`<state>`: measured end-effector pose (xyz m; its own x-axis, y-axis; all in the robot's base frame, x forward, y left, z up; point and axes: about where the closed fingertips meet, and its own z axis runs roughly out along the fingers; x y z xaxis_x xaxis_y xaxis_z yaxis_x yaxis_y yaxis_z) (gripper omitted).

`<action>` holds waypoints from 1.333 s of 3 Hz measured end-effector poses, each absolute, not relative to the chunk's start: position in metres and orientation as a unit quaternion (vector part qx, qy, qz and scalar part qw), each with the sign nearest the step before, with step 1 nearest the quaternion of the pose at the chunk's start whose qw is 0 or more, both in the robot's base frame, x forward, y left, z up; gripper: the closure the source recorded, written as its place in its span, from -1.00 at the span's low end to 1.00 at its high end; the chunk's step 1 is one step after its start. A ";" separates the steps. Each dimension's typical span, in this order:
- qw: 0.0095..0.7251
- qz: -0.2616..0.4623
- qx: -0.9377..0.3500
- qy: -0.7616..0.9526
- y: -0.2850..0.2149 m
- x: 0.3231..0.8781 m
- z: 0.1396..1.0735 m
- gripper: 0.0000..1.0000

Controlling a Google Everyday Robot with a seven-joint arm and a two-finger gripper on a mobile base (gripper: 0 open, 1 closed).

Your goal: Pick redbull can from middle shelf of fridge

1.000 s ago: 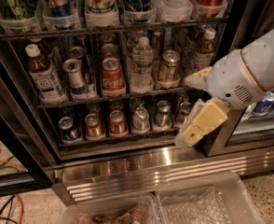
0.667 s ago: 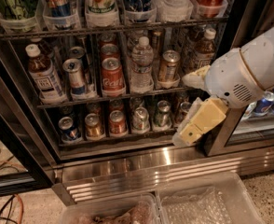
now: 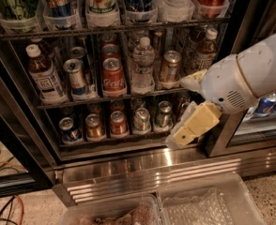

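The fridge (image 3: 142, 170) stands open in front of me with its wire racks in view. On the middle shelf (image 3: 128, 94) the slim silver-and-blue redbull can (image 3: 77, 77) stands upright, second from the left. A white-capped brown bottle (image 3: 42, 75) is to its left and a red Coca-Cola can (image 3: 113, 76) to its right. My gripper (image 3: 192, 125), cream-coloured on a white arm (image 3: 250, 76), hangs in front of the lower rack's right end. It is well to the right of and below the redbull can and touches nothing.
A water bottle (image 3: 142, 64), a gold-brown can (image 3: 169, 67) and another bottle (image 3: 206, 50) fill the shelf's right part. Short cans (image 3: 118, 123) line the rack below, mostly tall cans (image 3: 100, 3) the rack above. Two clear plastic bins (image 3: 208, 203) sit on the floor. Cables (image 3: 6, 205) lie lower left.
My gripper has shifted slightly to the left in front of the lower rack. The cans and bottles have not moved.
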<state>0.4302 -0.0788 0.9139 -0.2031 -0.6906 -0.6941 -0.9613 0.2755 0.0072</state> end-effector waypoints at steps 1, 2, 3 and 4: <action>0.326 0.245 -0.533 0.741 -0.041 0.421 0.896 -1.00; 0.351 0.262 -0.524 0.730 0.010 0.414 0.868 -1.00; 0.390 0.264 -0.523 0.711 0.068 0.439 0.862 -1.00; 0.390 0.264 -0.523 0.711 0.068 0.439 0.862 -1.00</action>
<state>0.4389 0.0678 0.8623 -0.1501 -0.5370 -0.8301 -0.9488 0.3142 -0.0317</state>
